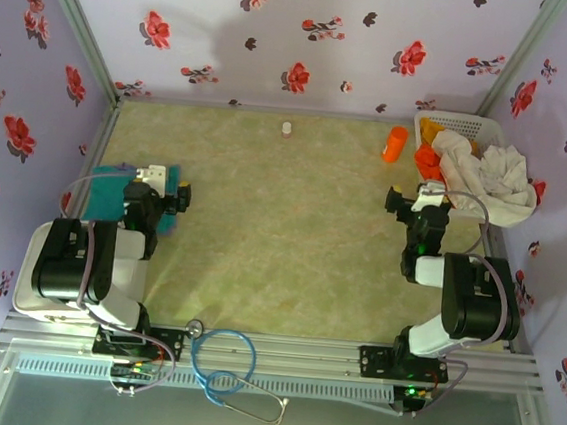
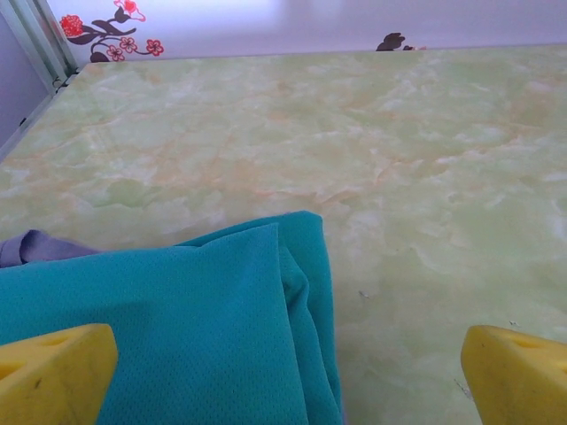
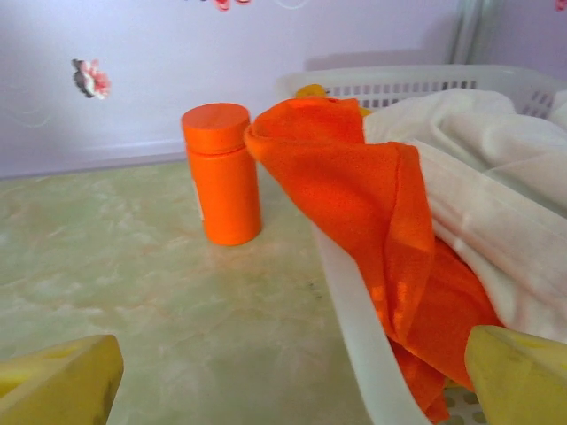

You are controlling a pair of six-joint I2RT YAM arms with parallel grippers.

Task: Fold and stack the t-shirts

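Item one, my left pincer (image 2: pixel 283 372): pads spread wide, nothing between them. Beneath it and toward its left pad lies the teal t-shirt (image 2: pixel 177 328), folded flat, its doubled edge running out ahead of the pincer. A sliver of purple t-shirt (image 2: pixel 31 246) peeks from under it, farther left. I take this for the stack, kept on my side so the middle stays free for folding. Item two, my right pincer (image 3: pixel 292 376): likewise spread wide and empty. Just ahead, toward its right pad, the orange t-shirt (image 3: pixel 372 221) hangs over the rim of the white basket (image 3: pixel 350 319), with the off-white t-shirt (image 3: pixel 496 195) heaped beyond. That overhang is, I judge, the readiest pinch. Ahead-left, standing apart from the basket: orange plastic container (image 3: pixel 221 173), upright. Beneath all: green marbled table (image 2: pixel 399 159).
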